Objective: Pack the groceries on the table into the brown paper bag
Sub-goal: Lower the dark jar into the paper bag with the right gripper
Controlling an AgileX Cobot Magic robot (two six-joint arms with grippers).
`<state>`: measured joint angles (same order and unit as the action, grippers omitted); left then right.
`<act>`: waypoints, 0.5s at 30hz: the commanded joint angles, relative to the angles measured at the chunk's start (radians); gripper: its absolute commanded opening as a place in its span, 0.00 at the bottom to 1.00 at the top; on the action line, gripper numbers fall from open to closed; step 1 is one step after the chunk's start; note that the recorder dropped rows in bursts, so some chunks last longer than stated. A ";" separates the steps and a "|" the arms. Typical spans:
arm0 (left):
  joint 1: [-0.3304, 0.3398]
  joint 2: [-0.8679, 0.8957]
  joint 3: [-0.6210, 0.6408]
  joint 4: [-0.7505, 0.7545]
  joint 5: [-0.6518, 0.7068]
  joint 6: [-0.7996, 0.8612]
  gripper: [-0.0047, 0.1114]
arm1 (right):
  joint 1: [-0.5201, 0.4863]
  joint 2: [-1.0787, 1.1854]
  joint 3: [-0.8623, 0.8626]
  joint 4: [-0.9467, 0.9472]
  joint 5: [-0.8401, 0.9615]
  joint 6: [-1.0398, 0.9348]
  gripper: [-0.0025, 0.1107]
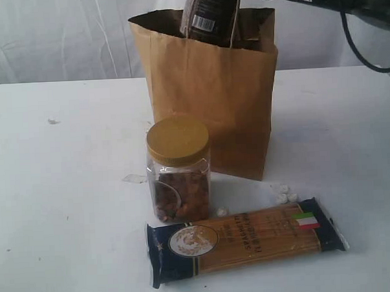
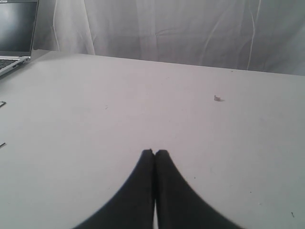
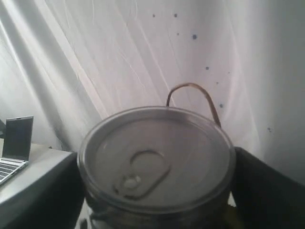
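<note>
The brown paper bag (image 1: 209, 100) stands open at the back middle of the table (image 1: 67, 190). A smaller dark jar (image 1: 210, 16) hangs at the bag's mouth, its lower end just inside. In the right wrist view its grey pull-tab lid (image 3: 155, 157) fills the space between the black fingers (image 3: 269, 191), so my right gripper (image 3: 157, 186) is shut on it. In front of the bag stands a gold-lidded clear jar (image 1: 178, 169). The long spaghetti pack (image 1: 247, 239) lies flat nearest the front. My left gripper (image 2: 155, 152) is shut and holds nothing, well above bare tabletop.
A few small white pellets (image 1: 284, 194) lie between the bag and the spaghetti pack. A laptop (image 2: 16, 28) sits at the table's far corner. One cord handle (image 3: 193, 88) of the bag rises behind the held jar. A white curtain hangs behind the table.
</note>
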<state>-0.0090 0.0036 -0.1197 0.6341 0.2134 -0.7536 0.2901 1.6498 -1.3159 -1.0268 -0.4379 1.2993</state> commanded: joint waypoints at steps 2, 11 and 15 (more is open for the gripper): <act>-0.005 -0.004 0.004 0.006 -0.004 -0.007 0.04 | -0.002 -0.013 -0.010 0.009 -0.005 0.002 0.02; -0.005 -0.004 0.004 0.006 -0.004 -0.007 0.04 | -0.002 -0.013 -0.010 -0.100 0.162 0.007 0.02; -0.005 -0.004 0.004 0.006 -0.004 -0.007 0.04 | 0.001 -0.013 -0.010 -0.104 0.135 0.006 0.02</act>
<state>-0.0090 0.0036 -0.1197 0.6341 0.2134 -0.7536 0.2901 1.6504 -1.3159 -1.1286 -0.2598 1.2993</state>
